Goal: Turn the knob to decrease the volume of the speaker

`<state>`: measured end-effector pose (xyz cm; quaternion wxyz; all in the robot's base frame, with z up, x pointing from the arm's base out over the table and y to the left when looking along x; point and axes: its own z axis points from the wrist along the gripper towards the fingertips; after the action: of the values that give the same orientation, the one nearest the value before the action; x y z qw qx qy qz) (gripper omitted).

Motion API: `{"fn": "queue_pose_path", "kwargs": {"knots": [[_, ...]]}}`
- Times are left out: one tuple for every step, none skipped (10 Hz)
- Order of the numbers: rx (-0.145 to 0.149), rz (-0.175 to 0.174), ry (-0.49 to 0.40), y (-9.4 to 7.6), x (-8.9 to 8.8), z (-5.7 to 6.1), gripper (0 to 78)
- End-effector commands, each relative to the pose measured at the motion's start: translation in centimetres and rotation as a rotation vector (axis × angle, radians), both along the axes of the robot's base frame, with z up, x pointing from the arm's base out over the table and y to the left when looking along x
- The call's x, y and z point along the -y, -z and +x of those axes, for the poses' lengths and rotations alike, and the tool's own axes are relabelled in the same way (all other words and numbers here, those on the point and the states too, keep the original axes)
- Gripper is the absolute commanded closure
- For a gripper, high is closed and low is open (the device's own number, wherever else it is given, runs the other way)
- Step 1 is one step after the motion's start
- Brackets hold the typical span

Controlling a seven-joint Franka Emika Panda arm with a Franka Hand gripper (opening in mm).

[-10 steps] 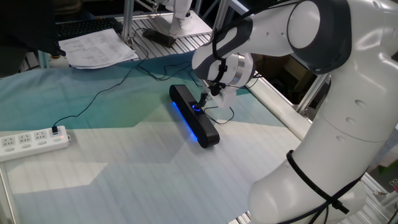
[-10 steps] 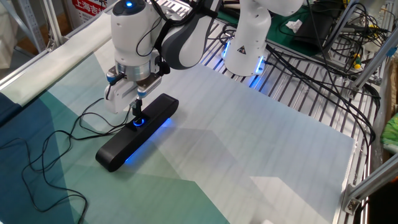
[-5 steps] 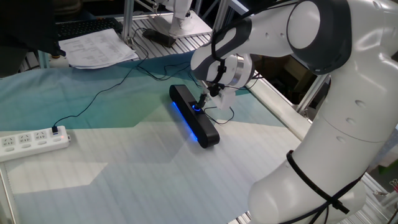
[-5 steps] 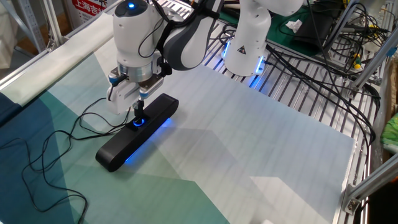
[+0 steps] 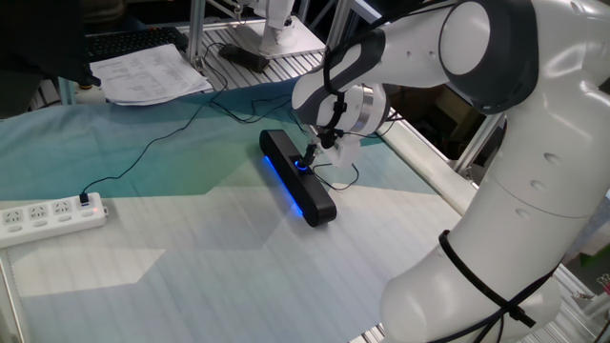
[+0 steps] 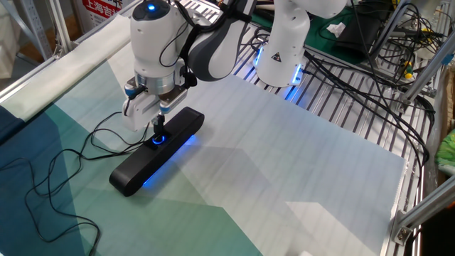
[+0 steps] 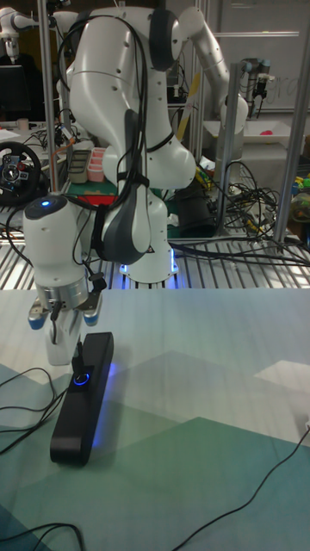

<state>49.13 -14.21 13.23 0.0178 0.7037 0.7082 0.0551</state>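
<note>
The speaker (image 5: 297, 178) is a long slim black bar lying on the cloth, with a blue light strip along its side; it also shows in the other fixed view as the speaker (image 6: 156, 152) and in the tall view as the speaker (image 7: 83, 398). At its middle sits the knob (image 6: 156, 141), a small dial ringed in blue, also seen as the knob (image 7: 80, 379). My gripper (image 6: 158, 130) points straight down onto it, dark fingers shut together on top of the knob, which they mostly hide. The same gripper (image 5: 310, 155) shows from the other side, and the gripper (image 7: 79, 360) in the tall view.
A white power strip (image 5: 48, 217) lies at the left edge, with a thin black cable (image 5: 152, 143) running to the speaker. Papers (image 5: 143, 71) sit at the back. Loose cable (image 6: 43, 192) loops on the cloth. The arm's base (image 6: 281, 50) and a metal rack (image 6: 398, 107) stand behind.
The gripper's wrist has turned and shifted very slightly over the knob since a second ago. The speaker has not moved.
</note>
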Motion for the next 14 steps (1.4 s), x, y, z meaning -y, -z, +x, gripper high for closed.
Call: {"fn": "queue_pose_path", "kwargs": {"knots": [[0.001,-0.004,0.002,-0.11,0.04,0.09,0.1],[0.001,-0.004,0.002,-0.11,0.04,0.09,0.1],[0.001,-0.004,0.002,-0.11,0.04,0.09,0.1],[0.001,-0.004,0.002,-0.11,0.04,0.09,0.1],[0.001,-0.004,0.002,-0.11,0.04,0.09,0.1],[0.001,-0.004,0.002,-0.11,0.04,0.09,0.1],[0.001,-0.004,0.002,-0.11,0.04,0.09,0.1],[0.001,-0.004,0.002,-0.11,0.04,0.09,0.1],[0.001,-0.004,0.002,-0.11,0.04,0.09,0.1],[0.001,-0.004,0.002,-0.11,0.04,0.09,0.1],[0.001,-0.004,0.002,-0.11,0.04,0.09,0.1],[0.001,-0.004,0.002,-0.11,0.04,0.09,0.1],[0.001,-0.004,0.002,-0.11,0.04,0.09,0.1],[0.001,-0.004,0.002,-0.11,0.04,0.09,0.1]]}}
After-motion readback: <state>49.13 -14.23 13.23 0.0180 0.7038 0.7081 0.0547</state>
